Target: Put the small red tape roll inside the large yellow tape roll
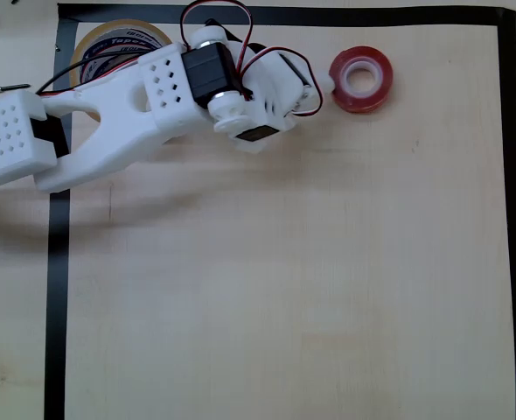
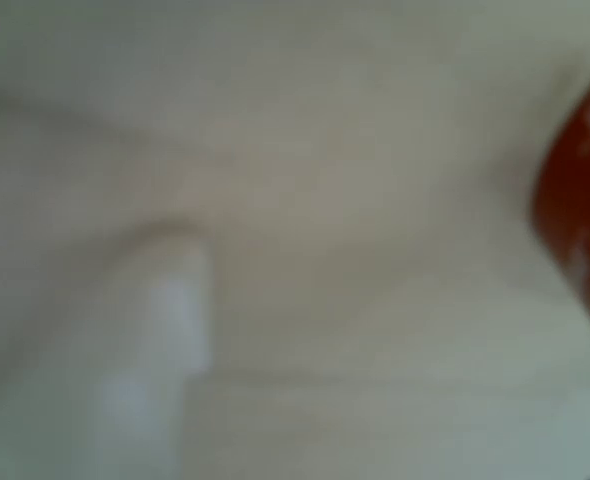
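Overhead, the small red tape roll (image 1: pixel 360 79) lies flat on the desk (image 1: pixel 284 280) toward one o'clock. The white gripper (image 1: pixel 321 86) reaches its left edge from nine o'clock; it is partly open. The large yellow tape roll (image 1: pixel 122 39) sits at eleven o'clock, partly under the arm.

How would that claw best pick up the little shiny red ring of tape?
The small glossy red tape roll lies flat with its hole facing up. Probably best: come from above, one finger in the white-cored hole, one outside, pinching the wall on its left side, nearest the gripper.
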`<state>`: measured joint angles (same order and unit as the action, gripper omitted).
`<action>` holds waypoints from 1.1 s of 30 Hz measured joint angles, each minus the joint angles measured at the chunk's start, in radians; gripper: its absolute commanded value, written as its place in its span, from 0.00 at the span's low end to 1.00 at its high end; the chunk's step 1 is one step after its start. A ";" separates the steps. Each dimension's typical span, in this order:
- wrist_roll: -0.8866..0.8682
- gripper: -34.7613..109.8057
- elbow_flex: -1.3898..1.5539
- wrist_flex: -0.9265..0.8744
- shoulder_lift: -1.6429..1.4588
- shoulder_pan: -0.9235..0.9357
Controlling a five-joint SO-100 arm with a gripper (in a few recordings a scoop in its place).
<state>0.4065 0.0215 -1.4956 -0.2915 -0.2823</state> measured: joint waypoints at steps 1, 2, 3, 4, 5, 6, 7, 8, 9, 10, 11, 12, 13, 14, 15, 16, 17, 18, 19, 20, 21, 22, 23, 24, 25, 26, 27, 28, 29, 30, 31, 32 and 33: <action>-0.005 0.39 0.000 -0.012 -0.002 0.000; -0.006 0.39 0.000 -0.023 -0.003 0.002; -0.006 0.39 -0.002 -0.034 -0.003 0.003; -0.006 0.39 -0.003 -0.043 -0.003 0.006; 0.000 0.39 -0.003 -0.057 -0.003 0.009; 0.006 0.39 -0.003 -0.067 -0.003 0.009; 0.012 0.39 -0.003 -0.081 -0.002 0.012; 0.012 0.39 -0.003 -0.092 -0.002 0.012; 0.012 0.39 -0.009 -0.098 -0.002 0.014; 0.012 0.39 -0.011 -0.103 -0.002 0.015; 0.012 0.39 -0.015 -0.103 -0.002 0.017; 0.014 0.39 -0.021 -0.104 0.000 0.018; 0.017 0.40 -0.032 -0.107 0.003 0.018; 0.028 0.40 -0.051 -0.107 0.015 0.017; 0.031 0.40 -0.074 -0.109 0.028 0.017; 0.031 0.40 -0.094 -0.109 0.040 0.015; 0.031 0.40 -0.107 -0.110 0.049 0.015; 0.031 0.40 -0.117 -0.107 0.054 0.015; 0.031 0.40 -0.120 -0.097 0.055 0.015; 0.031 0.40 -0.120 -0.091 0.057 0.015; 0.031 0.40 -0.120 -0.081 0.057 0.015; 0.031 0.40 -0.120 -0.075 0.057 0.015; 0.032 0.40 -0.120 -0.064 0.057 0.015; 0.032 0.40 -0.120 -0.052 0.057 0.015; 0.032 0.40 -0.120 -0.037 0.057 0.015; 0.032 0.40 -0.120 -0.021 0.057 0.015; 0.032 0.40 -0.124 -0.006 0.057 0.015; 0.032 0.40 -0.127 0.009 0.057 0.015; 0.032 0.40 -0.127 0.025 0.057 0.015; 0.038 0.40 -0.127 0.040 0.057 0.014; 0.044 0.40 -0.127 0.051 0.060 0.012; 0.049 0.40 -0.129 0.061 0.067 0.008; 0.057 0.40 -0.129 0.071 0.075 0.005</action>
<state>0.4633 -0.1074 -1.4251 -0.2163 -0.2777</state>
